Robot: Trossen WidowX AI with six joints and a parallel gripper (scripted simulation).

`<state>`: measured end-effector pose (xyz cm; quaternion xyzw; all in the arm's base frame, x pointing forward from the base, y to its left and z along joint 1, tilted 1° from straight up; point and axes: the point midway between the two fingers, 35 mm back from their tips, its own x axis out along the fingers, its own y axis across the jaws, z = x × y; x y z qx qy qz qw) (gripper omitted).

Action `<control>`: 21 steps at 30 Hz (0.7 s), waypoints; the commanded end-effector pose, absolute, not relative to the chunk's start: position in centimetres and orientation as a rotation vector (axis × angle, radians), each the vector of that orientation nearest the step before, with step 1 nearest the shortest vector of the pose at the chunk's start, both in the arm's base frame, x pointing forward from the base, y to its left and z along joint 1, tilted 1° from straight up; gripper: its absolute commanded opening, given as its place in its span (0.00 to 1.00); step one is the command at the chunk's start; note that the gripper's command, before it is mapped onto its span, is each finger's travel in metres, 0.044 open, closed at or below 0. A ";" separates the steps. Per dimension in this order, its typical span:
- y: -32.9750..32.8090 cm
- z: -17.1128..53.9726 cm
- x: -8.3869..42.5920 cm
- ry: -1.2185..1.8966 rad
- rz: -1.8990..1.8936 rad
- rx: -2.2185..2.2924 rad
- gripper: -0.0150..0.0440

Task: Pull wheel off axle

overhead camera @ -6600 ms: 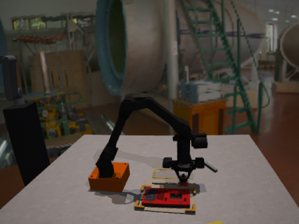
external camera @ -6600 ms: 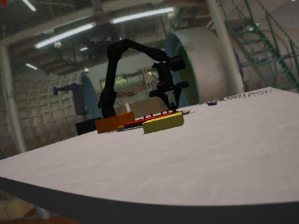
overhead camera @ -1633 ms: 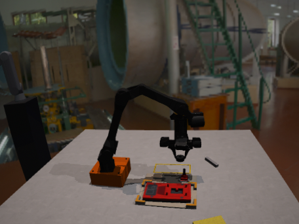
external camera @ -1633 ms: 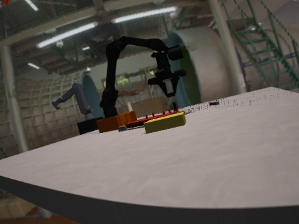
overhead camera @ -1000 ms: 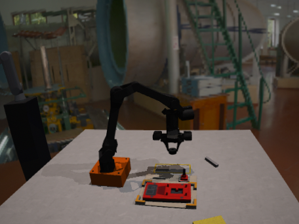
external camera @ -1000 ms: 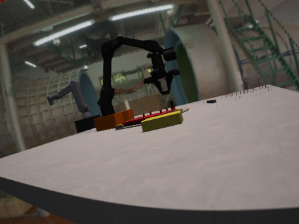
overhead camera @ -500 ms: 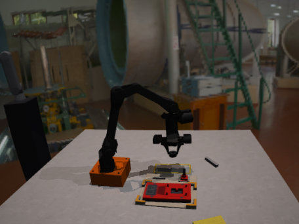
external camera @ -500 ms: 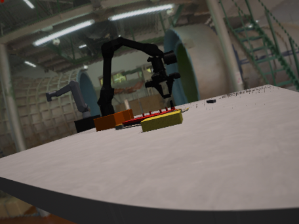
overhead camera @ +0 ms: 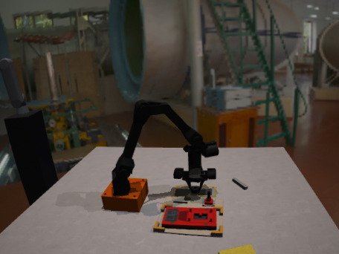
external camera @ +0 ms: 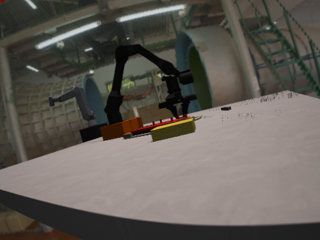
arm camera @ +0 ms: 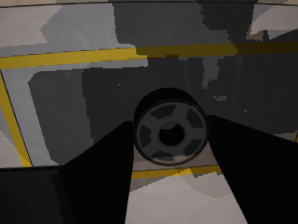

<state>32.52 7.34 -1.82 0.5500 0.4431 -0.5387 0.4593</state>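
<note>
The dark grey spoked wheel with a round centre hole (arm camera: pixel 171 133) sits at the middle of the wrist view, pinched from both sides between the two black fingers of the gripper (arm camera: pixel 171 145) — the claw is closed on it, not spread. Its hub faces the camera, and a dark shadow lies on the table just behind it. The fingers cover the wheel's left and right edges, so whether it touches the table cannot be told.

Around it runs the yellow-outlined rectangular marked area (arm camera: pixel 70 57); the outline's top line crosses the upper part of the frame, its left line drops down the left edge, and a short piece shows below the wheel. The right side is lost in shadow.

In the top view the wheel itself is too small to make out — only the black gripper (overhead camera: pixel 194 190) hanging low over the yellow outline (overhead camera: pixel 212 188) at centre frame, just above the red fixture board with orange corners (overhead camera: pixel 189 217) and the small upright red axle post (overhead camera: pixel 209 200).
</note>
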 end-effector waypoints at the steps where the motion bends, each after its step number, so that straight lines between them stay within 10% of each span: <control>1: 7.4 -2.2 32.5 1.091 -1.328 1.361 0.25; 12: 7.4 -1.7 32.6 1.089 -1.323 1.357 0.74; 21: 7.4 4.1 32.5 1.090 -1.328 1.362 0.76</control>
